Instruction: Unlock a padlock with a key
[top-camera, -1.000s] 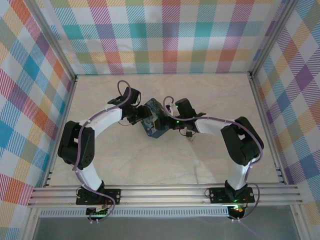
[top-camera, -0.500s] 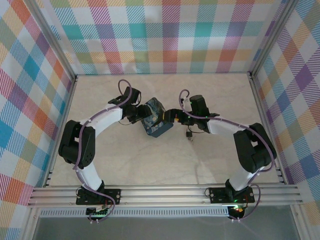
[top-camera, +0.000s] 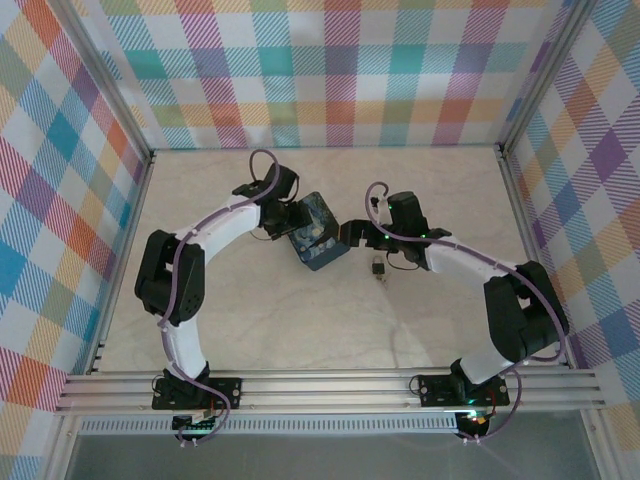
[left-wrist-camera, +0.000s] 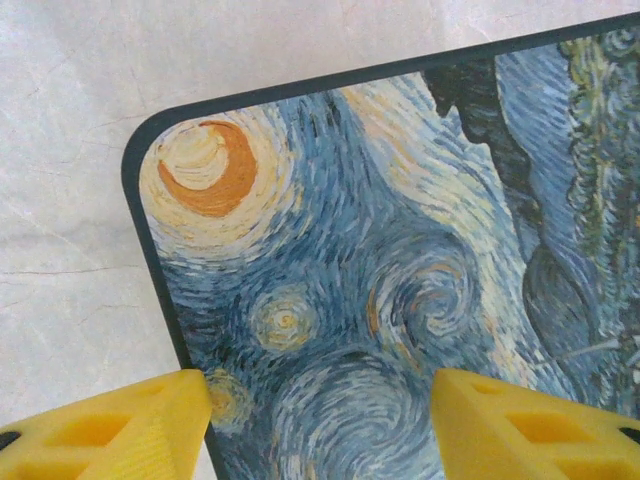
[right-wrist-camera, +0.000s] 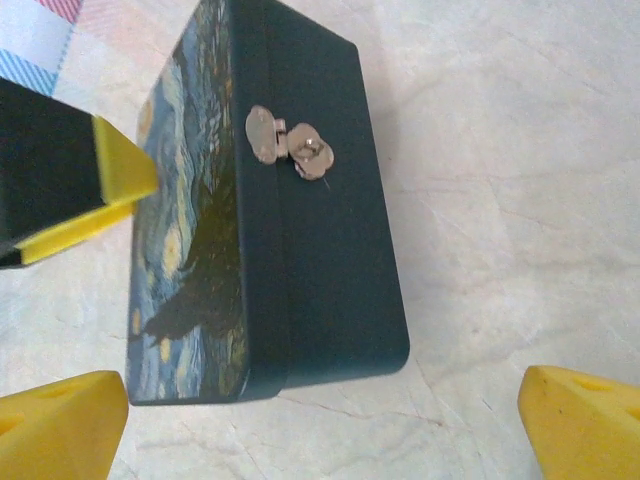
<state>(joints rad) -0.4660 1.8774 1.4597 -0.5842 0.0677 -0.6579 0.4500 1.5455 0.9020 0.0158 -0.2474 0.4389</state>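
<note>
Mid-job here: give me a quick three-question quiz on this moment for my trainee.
1. True or false: the tiny dark metal padlock hangs from the silver clasp of the blue-and-yellow painted rectangular tin.
2. The right gripper is: A shut on the tin; B open; C shut on nothing.
3. On the pale marble table, the padlock lies on which arm's side of the tin?
Key: 1 false; 2 B; 3 the right arm's.
</note>
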